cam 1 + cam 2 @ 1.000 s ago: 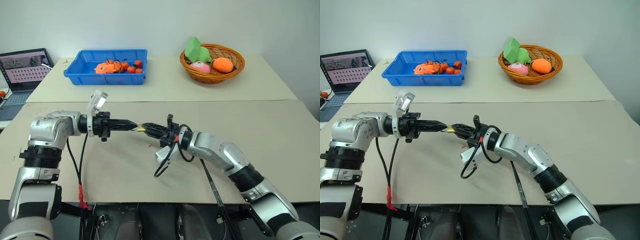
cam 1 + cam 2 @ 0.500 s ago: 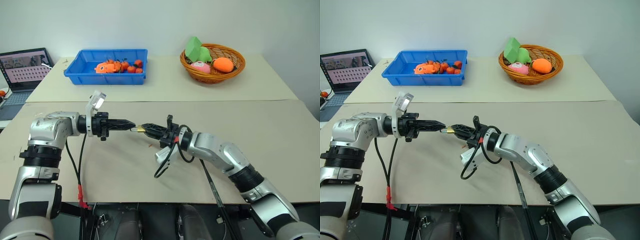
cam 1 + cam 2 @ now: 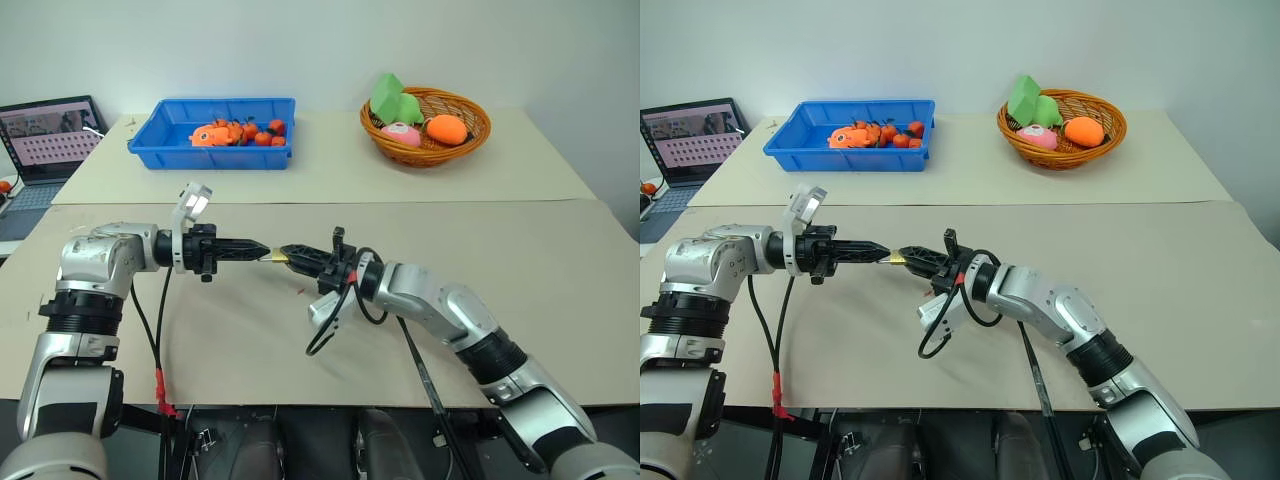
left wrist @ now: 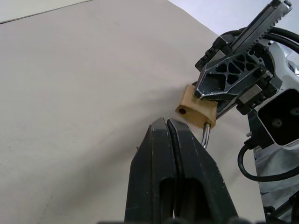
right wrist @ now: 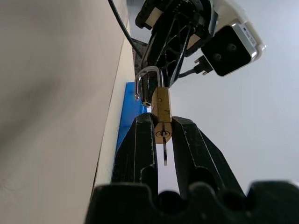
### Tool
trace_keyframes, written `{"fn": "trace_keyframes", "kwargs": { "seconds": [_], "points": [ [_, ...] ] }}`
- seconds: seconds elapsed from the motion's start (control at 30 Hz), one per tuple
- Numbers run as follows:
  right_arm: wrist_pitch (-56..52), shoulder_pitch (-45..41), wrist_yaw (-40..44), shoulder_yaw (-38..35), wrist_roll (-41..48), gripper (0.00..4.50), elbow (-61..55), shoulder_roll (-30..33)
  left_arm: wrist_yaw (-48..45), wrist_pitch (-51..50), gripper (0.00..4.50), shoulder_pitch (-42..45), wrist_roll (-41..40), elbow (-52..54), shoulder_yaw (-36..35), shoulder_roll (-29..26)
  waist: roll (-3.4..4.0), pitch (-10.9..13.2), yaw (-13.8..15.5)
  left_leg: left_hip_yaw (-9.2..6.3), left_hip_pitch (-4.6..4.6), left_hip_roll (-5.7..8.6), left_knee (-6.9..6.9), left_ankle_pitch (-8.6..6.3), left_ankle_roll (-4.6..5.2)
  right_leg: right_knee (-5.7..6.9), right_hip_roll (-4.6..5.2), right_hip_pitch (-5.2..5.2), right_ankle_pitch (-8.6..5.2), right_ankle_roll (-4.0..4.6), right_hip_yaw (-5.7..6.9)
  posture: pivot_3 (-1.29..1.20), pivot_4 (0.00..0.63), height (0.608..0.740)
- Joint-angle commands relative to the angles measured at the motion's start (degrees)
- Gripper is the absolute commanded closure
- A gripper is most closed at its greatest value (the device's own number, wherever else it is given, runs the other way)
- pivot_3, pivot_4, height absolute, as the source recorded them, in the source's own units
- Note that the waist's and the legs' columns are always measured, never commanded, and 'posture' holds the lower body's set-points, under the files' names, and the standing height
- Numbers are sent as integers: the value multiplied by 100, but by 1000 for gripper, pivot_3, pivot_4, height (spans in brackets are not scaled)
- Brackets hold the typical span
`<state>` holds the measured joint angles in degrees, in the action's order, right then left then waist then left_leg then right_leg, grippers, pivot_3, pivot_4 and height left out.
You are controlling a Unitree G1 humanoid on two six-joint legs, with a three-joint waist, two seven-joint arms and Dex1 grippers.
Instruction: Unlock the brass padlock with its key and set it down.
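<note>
The brass padlock (image 3: 276, 256) hangs in mid-air over the table, pinched by its body in my right gripper (image 5: 162, 126), which is shut on it. Its silver shackle (image 5: 148, 77) points toward my left gripper, and one leg ends free beside the body. A thin metal sliver, the key (image 5: 165, 154) seen edge-on, sticks out of the keyhole between my right fingers. My left gripper (image 4: 167, 122) is shut with nothing between its fingers. Its tips sit right beside the shackle (image 4: 204, 135) and the padlock's end (image 4: 196, 109).
A blue bin (image 3: 212, 128) of orange toys stands at the back left. A wicker basket (image 3: 426, 122) of soft toys is at the back right. A laptop (image 3: 48, 140) sits at the far left. Bare table lies below both grippers (image 3: 230, 330).
</note>
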<state>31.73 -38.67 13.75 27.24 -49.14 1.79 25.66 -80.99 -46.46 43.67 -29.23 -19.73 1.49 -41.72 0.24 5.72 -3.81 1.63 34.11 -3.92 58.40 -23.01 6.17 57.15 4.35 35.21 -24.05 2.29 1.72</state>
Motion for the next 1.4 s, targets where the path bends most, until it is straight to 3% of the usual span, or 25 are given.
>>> {"fn": "trace_keyframes", "kwargs": {
  "seconds": [0.03,0.97,1.27,1.4],
  "points": [
    [-103,-205,-55,-249,138,4380,-155,-41,-19,84,4440,103,-8,79,-35,-36,0,0,2,0,0,0,0,0,0,0,0,0,0,0,0,0,150,644],
    [-86,-403,-315,-161,-1,4380,539,-179,202,80,4440,104,-17,76,-98,-39,-4,-3,-9,0,5,3,7,0,-1,7,-3,5,-6,-8,-30,0,150,644],
    [-309,-174,14,-479,589,4380,227,-50,-29,1034,4440,-133,543,9,112,-379,-4,-3,-14,-1,12,1,24,0,-1,55,-2,9,-7,-9,-37,0,150,644],
    [-408,98,172,-609,764,4380,11,111,-45,1525,4440,-405,539,541,-4,-421,-4,-3,-1,-1,23,6,50,-3,3,84,2,17,-28,-14,-43,0,150,644]
  ]
}}
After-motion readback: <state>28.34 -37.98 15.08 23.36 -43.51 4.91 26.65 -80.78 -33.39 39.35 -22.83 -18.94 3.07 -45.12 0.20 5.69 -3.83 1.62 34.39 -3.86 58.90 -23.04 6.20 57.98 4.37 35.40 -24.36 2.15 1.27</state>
